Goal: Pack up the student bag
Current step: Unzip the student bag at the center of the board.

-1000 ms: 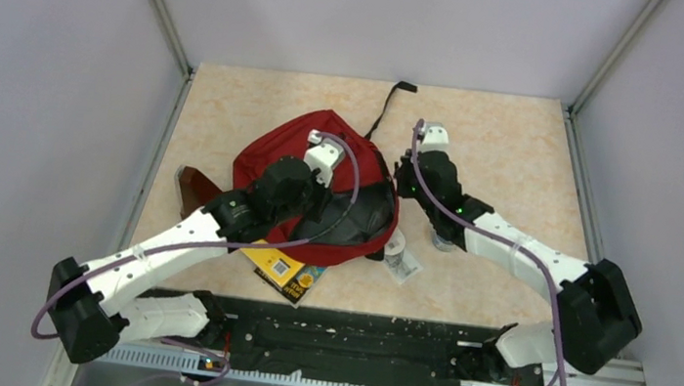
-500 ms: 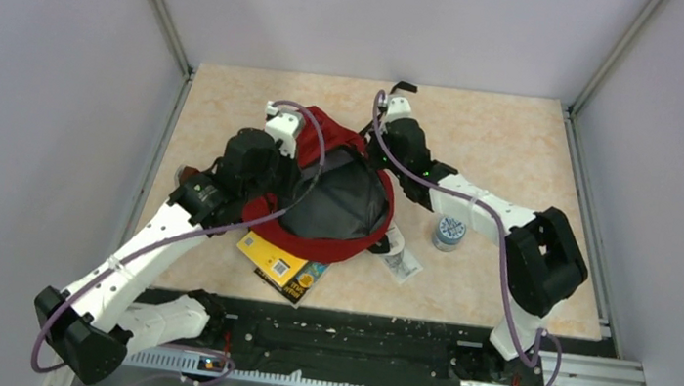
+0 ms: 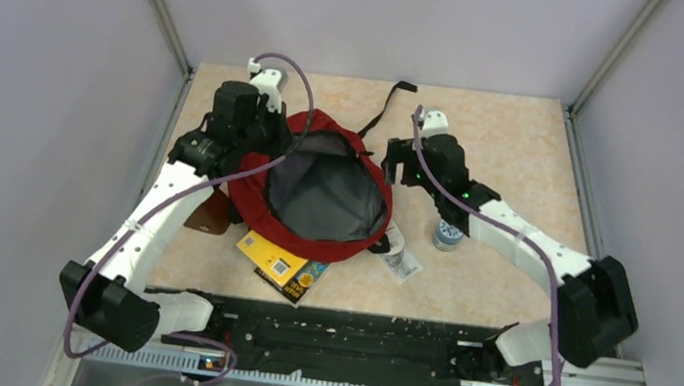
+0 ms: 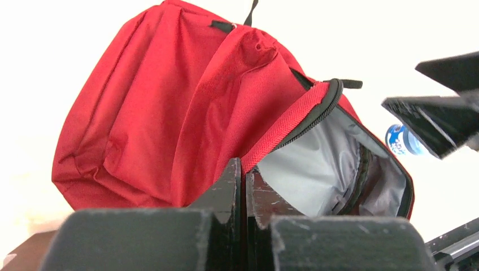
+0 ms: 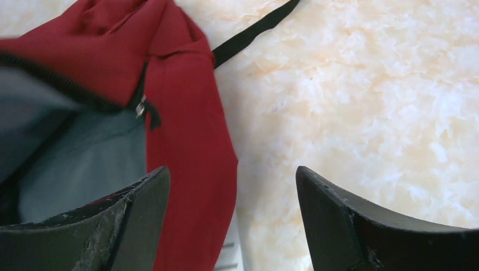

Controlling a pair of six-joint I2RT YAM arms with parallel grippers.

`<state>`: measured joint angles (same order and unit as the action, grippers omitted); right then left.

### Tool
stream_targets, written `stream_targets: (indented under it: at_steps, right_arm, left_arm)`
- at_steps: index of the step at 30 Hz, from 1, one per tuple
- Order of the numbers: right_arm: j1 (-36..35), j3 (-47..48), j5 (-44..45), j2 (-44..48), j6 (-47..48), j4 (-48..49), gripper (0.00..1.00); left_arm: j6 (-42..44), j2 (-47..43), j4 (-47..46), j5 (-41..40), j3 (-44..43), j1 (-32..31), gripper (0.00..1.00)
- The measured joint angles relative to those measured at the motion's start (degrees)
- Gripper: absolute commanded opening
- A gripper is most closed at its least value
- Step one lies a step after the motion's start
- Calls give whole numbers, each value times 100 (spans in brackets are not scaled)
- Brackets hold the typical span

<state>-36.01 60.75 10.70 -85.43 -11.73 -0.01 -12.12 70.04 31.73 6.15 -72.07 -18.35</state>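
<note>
1. Now my right gripper (image 5: 231, 169) has let go. The fingers that were pinched shut a second ago stand wide apart with nothing between them, just beside the right rim of the student bag (image 3: 307, 245).
2. My left gripper (image 4: 244, 169) stays clamped tight on the bag's zipper edge, red fabric pinched between the fingers. It has swung from over the bag out toward the far left, dragging that rim along.
3. Result: the mouth has gone from a crumpled slit to a wide oval, and the grey lining (image 3: 328, 196) faces up in the top view. I see nothing inside it.
4. The bag lies mid-table, a little to the left.
   - Its near edge overlaps the yellow book (image 3: 285, 265).
   - The brown pouch (image 3: 212, 218) sits against its left side, under my left arm.
   - The blue-capped bottle (image 3: 448, 234) stands apart on the right, close to my right arm.
   - The black strap (image 3: 386, 110) trails toward the far side.
5. My read is that the opening step is still going on and no packing has started. My right hand is free to grip the right rim again.
6. The risk is that the soft rim sags shut if my left grip slips.
</note>
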Motion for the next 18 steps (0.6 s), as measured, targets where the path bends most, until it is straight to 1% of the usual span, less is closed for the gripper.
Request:
stream_targets:
  at_steps: [3,6,10,12,13,14,15,16,17,18]
  right_arm:
    - [2,-551,-348,750,-208,-46,84]
    - [2,-1008,-761,1261,-415,-24,85]
    - [2,-1174,-1134,1403,-505,-90,84]
    - [2,-1174,-1246,1346,-505,-96,79]
    - [0,-1174,-1281,1294,-503,-87,75]
    - [-22,-1158,-1335,1176,-503,-85,67]
    - [-26,-1150,-1362,1060,-485,-72,56]
    - [-33,-1134,-1364,925,-481,-79,37]
    - [-37,-1095,-1357,750,-470,-111,16]
    - [-39,-1025,-1316,544,-501,-170,5]
  left_arm:
    - [0,192,4,70,-243,83,0]
    - [-2,385,4,111,-404,146,0]
    - [-22,570,2,199,-472,192,0]
    - [-42,608,2,219,-474,216,0]
    - [-44,610,2,221,-476,232,0]
    - [-50,623,2,238,-487,256,0]
    - [-61,632,2,254,-503,275,0]
    - [-74,651,0,291,-535,310,0]
    - [-92,680,0,328,-570,352,0]
    - [-109,721,-2,358,-621,407,0]
